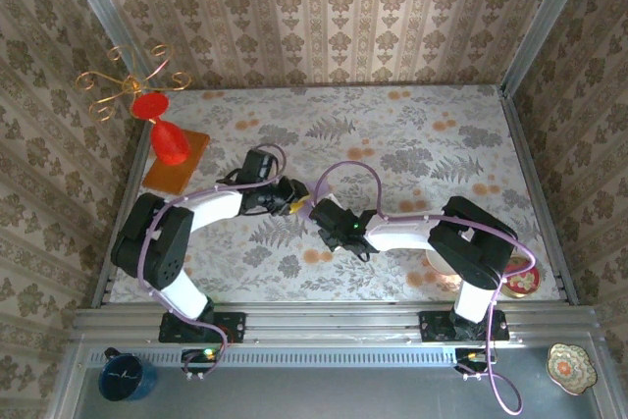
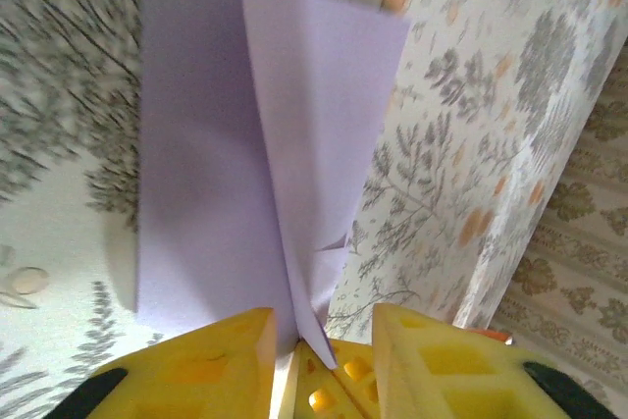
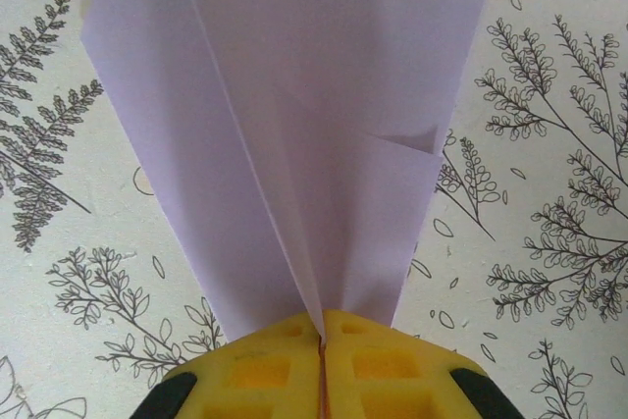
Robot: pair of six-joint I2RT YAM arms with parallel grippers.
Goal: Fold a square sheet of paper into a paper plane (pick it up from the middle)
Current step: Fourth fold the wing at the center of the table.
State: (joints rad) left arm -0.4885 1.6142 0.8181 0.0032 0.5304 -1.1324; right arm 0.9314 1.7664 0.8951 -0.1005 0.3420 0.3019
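Note:
The paper plane point(image 2: 226, 144) is pale lilac, creased along its middle into a narrow dart with layered wings. In the right wrist view the paper plane point(image 3: 314, 125) fans out upward from my right gripper point(image 3: 322, 319), which is shut on its bottom fold above the fern-patterned table. My left gripper point(image 2: 324, 326) stands open around the same fold. The paper lies against its left finger, and the right gripper's yellow fingers point(image 2: 339, 380) show in the gap. From above, the left gripper point(image 1: 292, 201) and right gripper point(image 1: 316, 211) meet tip to tip at the table's middle.
A red vase point(image 1: 167, 139) stands on an orange mat point(image 1: 186, 169) at the left edge, with a gold wire stand point(image 1: 123, 80) behind it. A red-rimmed bowl point(image 1: 520, 280) sits near the right arm's base. Patterned walls close in three sides.

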